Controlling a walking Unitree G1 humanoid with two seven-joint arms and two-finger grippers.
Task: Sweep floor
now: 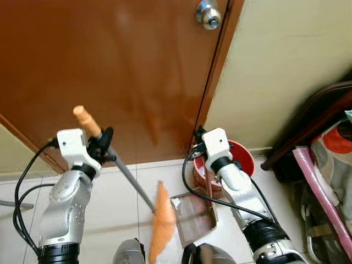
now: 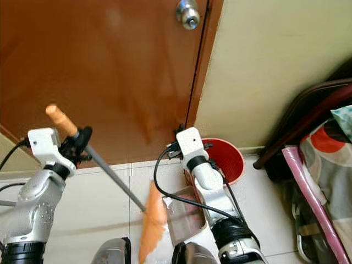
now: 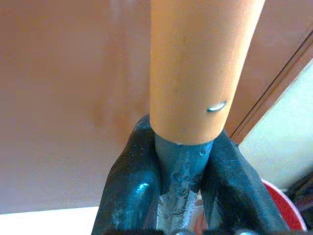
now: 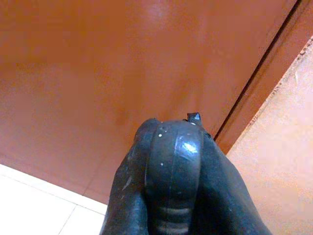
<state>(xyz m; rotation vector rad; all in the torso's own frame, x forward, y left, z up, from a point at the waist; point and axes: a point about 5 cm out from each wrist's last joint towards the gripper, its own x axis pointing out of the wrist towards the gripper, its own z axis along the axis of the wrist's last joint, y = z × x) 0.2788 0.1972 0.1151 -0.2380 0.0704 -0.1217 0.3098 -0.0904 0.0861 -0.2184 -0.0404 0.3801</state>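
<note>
My left gripper (image 1: 103, 145) is shut on the broom's grey metal shaft (image 1: 129, 179), just below its orange grip (image 1: 86, 120). The left wrist view shows both black fingers (image 3: 129, 191) clamped on that shaft under the orange grip (image 3: 195, 63). The shaft slants down to the orange broom head (image 1: 161, 220), which is low over the white tiles between my arms. My right gripper (image 1: 199, 136) is raised near the door's edge, shut on the top of the dustpan handle (image 1: 210, 184). The translucent brown dustpan (image 1: 193, 215) rests on the floor beside the broom head. The right wrist view shows the closed fingers (image 4: 173, 161).
A brown door (image 1: 110, 66) with a metal knob (image 1: 208, 14) stands close ahead, with a cream wall (image 1: 286, 60) to its right. A red bucket (image 1: 243, 157) sits at the wall's foot behind my right arm. Dark furniture (image 1: 313, 118), a pink tube (image 1: 322, 192) and bags crowd the right side.
</note>
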